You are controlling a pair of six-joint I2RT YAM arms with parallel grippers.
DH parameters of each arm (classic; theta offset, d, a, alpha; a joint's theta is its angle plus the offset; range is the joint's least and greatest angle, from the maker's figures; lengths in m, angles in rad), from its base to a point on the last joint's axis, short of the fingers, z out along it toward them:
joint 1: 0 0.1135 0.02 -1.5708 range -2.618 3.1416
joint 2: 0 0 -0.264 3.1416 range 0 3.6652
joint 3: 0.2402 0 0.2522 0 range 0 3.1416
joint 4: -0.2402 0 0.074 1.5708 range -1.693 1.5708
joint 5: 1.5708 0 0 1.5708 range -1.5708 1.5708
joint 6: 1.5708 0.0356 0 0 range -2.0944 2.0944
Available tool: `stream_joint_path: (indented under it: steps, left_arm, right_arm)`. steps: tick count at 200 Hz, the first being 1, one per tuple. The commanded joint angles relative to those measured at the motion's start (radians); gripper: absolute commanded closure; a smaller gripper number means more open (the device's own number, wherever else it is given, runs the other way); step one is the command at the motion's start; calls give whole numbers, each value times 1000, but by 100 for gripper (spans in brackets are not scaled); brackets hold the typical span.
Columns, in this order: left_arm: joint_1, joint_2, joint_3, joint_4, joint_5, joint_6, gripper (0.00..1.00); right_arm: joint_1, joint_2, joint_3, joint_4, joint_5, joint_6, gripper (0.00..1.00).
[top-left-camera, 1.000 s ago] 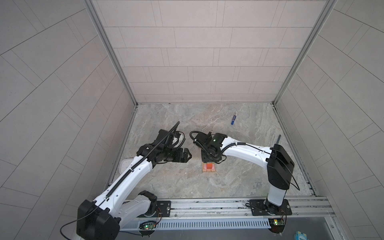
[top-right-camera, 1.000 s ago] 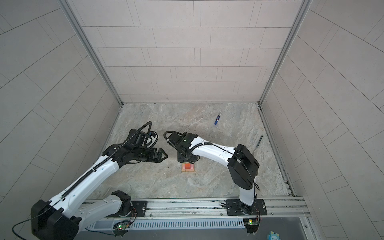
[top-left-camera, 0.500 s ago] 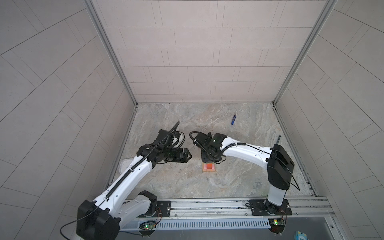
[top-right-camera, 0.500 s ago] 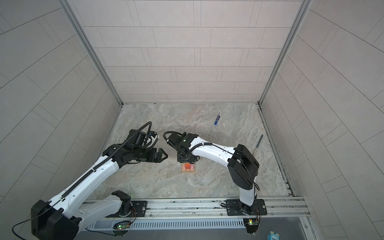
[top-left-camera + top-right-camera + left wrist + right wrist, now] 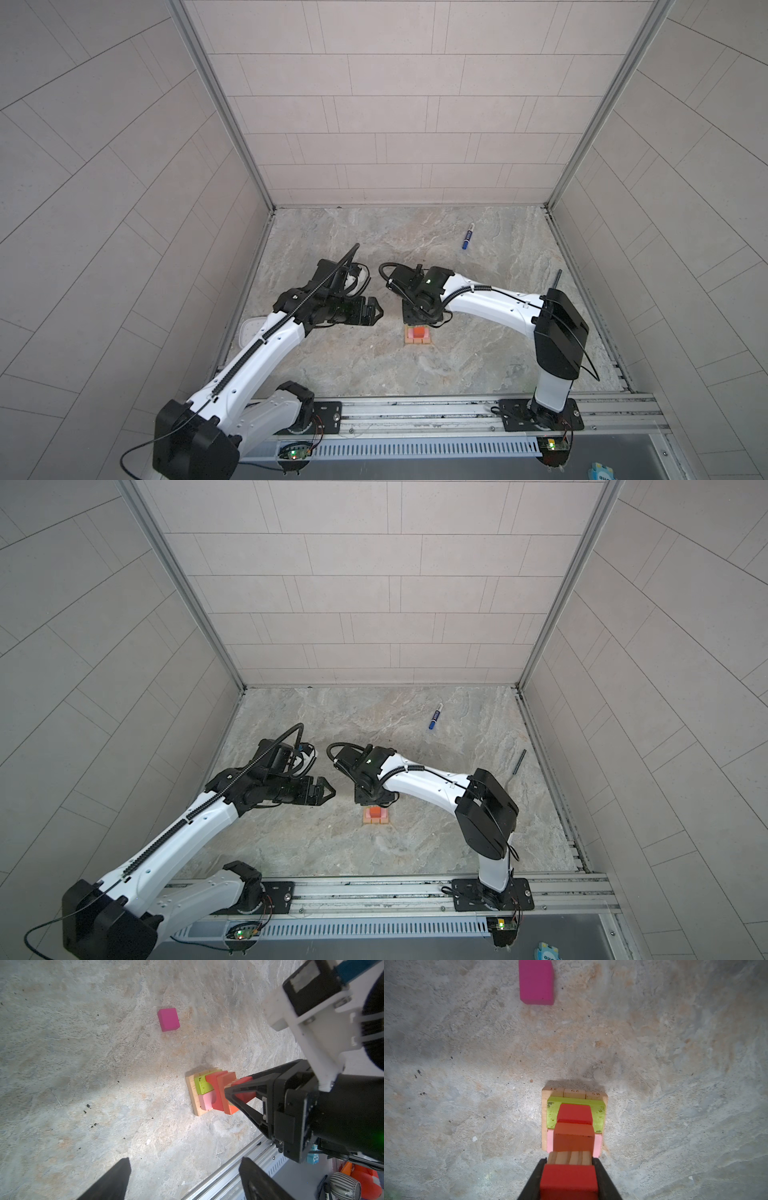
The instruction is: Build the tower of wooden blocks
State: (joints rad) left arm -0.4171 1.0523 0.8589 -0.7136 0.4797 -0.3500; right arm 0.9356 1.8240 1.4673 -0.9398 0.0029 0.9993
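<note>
The wood block tower (image 5: 419, 336) (image 5: 376, 816) stands mid-floor. In the right wrist view it has tan planks (image 5: 574, 1093) at the base, then lime-green and pink bricks, a red arch (image 5: 574, 1113), an orange brick (image 5: 573, 1136), a tan block and a red cube (image 5: 569, 1180) on top. My right gripper (image 5: 569, 1160) reaches down over the tower, its jaws shut against the red cube's sides. My left gripper (image 5: 376, 314) (image 5: 184, 1160) hovers open and empty to the left of the tower. A magenta cube (image 5: 168, 1019) (image 5: 536, 981) lies loose on the floor beyond the tower.
A blue marker pen (image 5: 467, 237) lies towards the back right. A dark slim tool (image 5: 556, 279) rests by the right wall. A white object (image 5: 249, 332) sits under the left arm. The metal base rail (image 5: 415, 411) runs along the front edge.
The right gripper's jaws have drawn in onto the red cube at the tower's top. Both arms stay almost where they were.
</note>
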Motion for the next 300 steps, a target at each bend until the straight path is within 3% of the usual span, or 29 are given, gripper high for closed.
stream_joint_path:
  steps: [1,22,84,132,214,300]
  left_arm:
    - [5,-20,-11,4,8,-3,11]
    - [5,-20,-11,4,7,-3,11]
    - [5,-12,-10,5,7,-3,11]
    - [5,4,-9,5,-4,-5,11]
    - [14,80,17,-14,-40,-11,11]
    - [40,22,10,-24,-86,-17,12]
  right_arm:
    - [4,-1,-9,-20,24,22,65]
    - [4,-3,-9,-21,26,19,63]
    - [4,-21,14,-29,31,-4,37]
    - [4,-79,27,-39,43,-82,27]
    - [-63,-138,91,-67,96,-279,24]
    - [-135,96,296,-72,58,-260,25]
